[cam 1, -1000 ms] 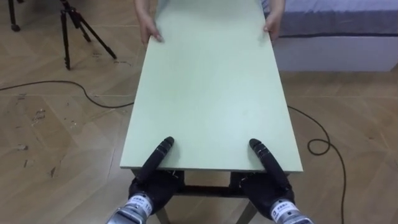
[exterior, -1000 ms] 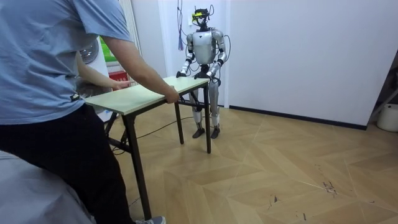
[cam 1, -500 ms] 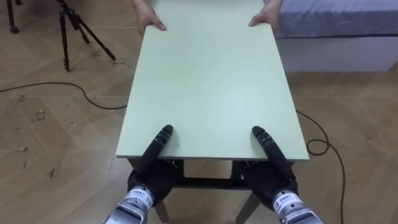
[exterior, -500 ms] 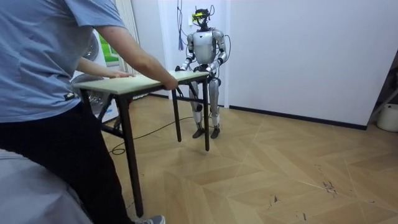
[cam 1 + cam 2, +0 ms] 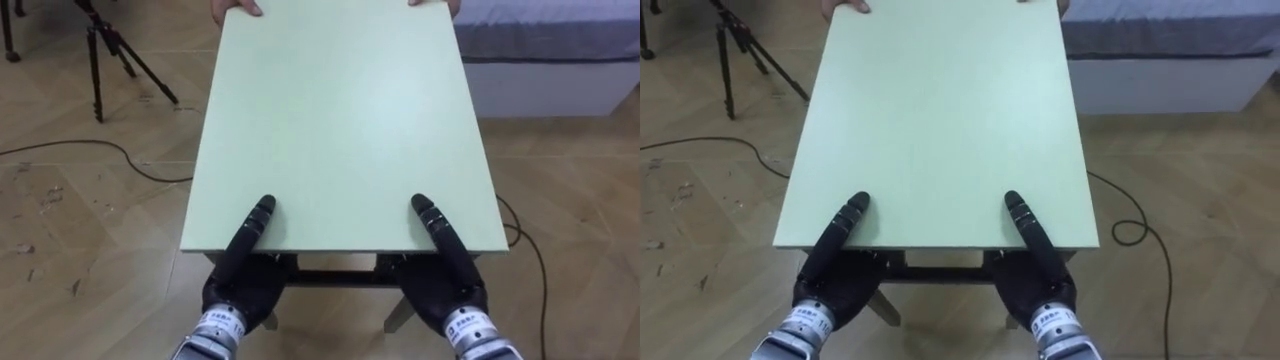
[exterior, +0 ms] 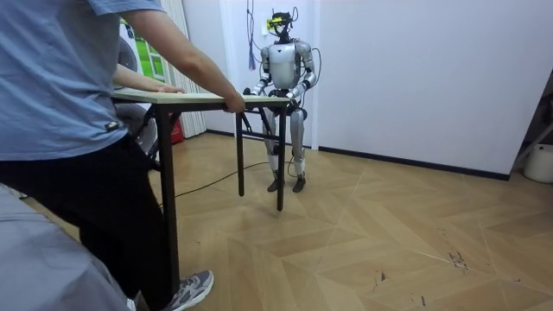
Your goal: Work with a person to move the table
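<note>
The pale green table (image 5: pixel 340 120) stretches away from me, its near edge just above my wrists. My left hand (image 5: pixel 240 285) grips that edge at its left part, thumb flat on top and palm below. My right hand (image 5: pixel 440 290) holds the right part the same way. A person's hands (image 5: pixel 228 10) hold the far edge at the top of the eye views. In the room view the person (image 6: pixel 60 130) stands at the near end, holding the table (image 6: pixel 207 100) level and high, while I stand upright at the far end.
A black tripod (image 5: pixel 100 50) stands on the wood floor to my left, with a dark cable (image 5: pixel 100 150) running past it. A white-based bed (image 5: pixel 560 60) lies at the far right. Another cable loop (image 5: pixel 520 240) is by the table's right side.
The person has raised the far end, so the tabletop now sits level and higher. The table has shifted toward the room view's left. My hands keep the same hold.
</note>
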